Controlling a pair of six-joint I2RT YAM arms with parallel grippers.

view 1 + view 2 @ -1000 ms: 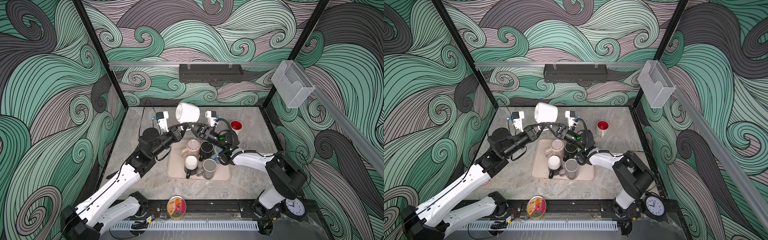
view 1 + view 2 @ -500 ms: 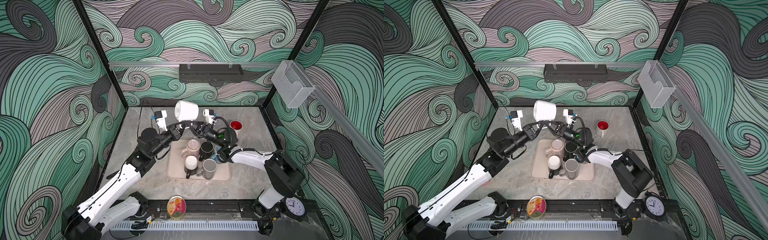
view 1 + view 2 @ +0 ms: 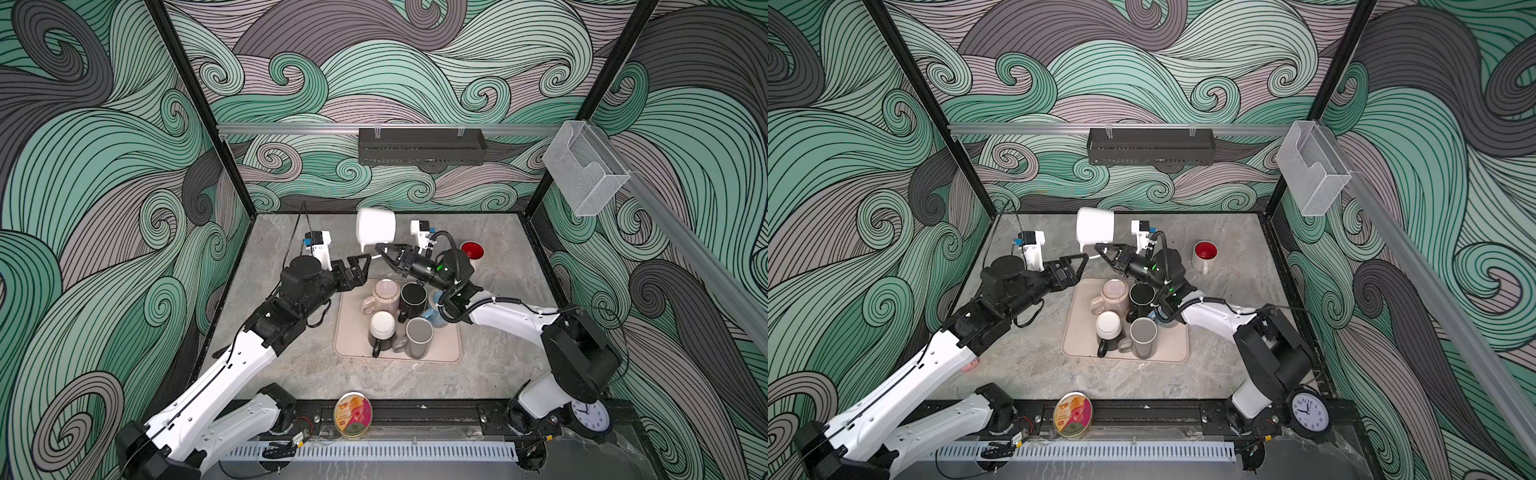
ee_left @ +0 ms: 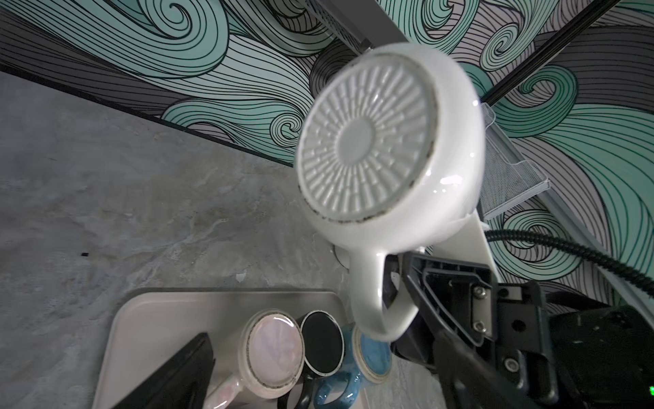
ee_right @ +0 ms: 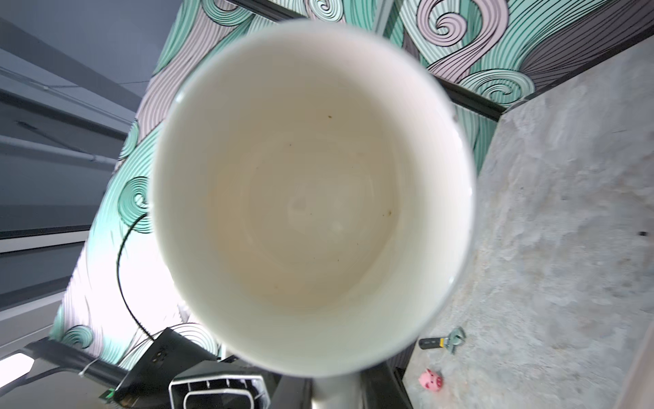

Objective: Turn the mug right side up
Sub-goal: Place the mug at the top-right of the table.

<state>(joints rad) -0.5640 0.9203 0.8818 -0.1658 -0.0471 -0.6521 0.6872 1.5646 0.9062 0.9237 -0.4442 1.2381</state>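
Mug point(image 3: 376, 226) aloft, sideways: left fingers point(image 3: 360, 258) just sprang apart, right fingers point(image 3: 392, 248) clamped on handle; handover looks done, uprighting falls to right arm.

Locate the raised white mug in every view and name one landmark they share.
Top view: white mug near centre, slightly above the middle.
Top view: white mug a little left of centre.
Left wrist: white mug right of centre, base toward the camera.
Right wrist: white mug fills the centre, mouth toward the camera.
Shared landmark: grey tabletop.
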